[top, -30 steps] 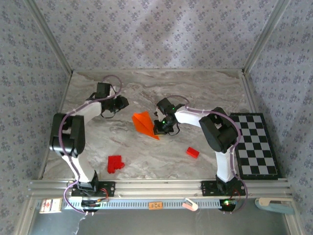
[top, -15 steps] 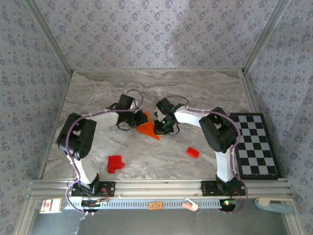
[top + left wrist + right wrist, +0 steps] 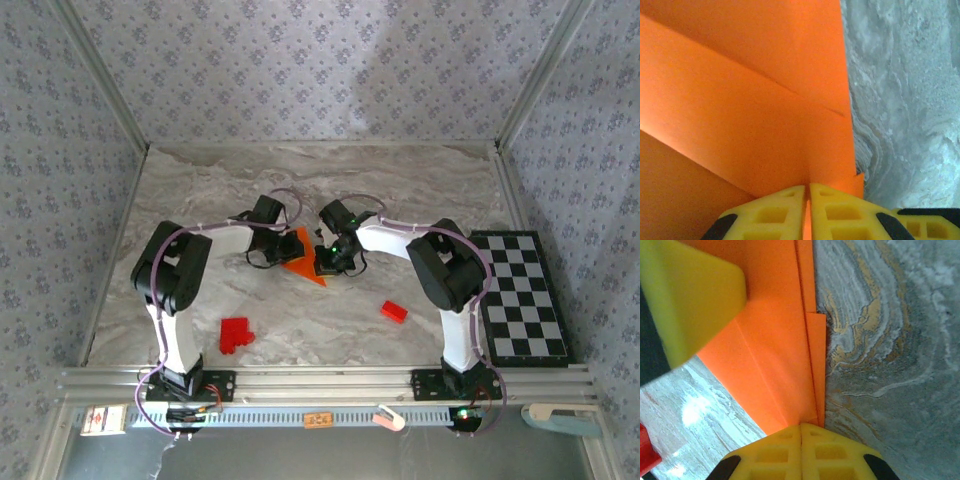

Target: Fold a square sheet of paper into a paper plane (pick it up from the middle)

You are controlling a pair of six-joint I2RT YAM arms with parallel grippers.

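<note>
The square sheet of paper (image 3: 303,263), bright orange and creased to a point, lies mid-table between both grippers. My left gripper (image 3: 272,246) is at its left side; in the left wrist view the paper (image 3: 740,100) spreads ahead, and a strip of it runs between the yellow fingertips of the left gripper (image 3: 807,200), which is shut on it. My right gripper (image 3: 330,258) is at the paper's right side. In the right wrist view the folded layers of paper (image 3: 775,365) run into the tips of the right gripper (image 3: 801,437), shut on them. A yellow left finger (image 3: 690,295) shows there too.
A cluster of red blocks (image 3: 235,333) lies front left and a single red block (image 3: 393,311) front right. The chequered board (image 3: 520,295) lies along the right edge. Patterned walls enclose the marble table (image 3: 420,190) on three sides.
My left arm swung in from the back left to the paper's left side and its jaws closed on the paper. The right arm and the paper's right side stayed put.
</note>
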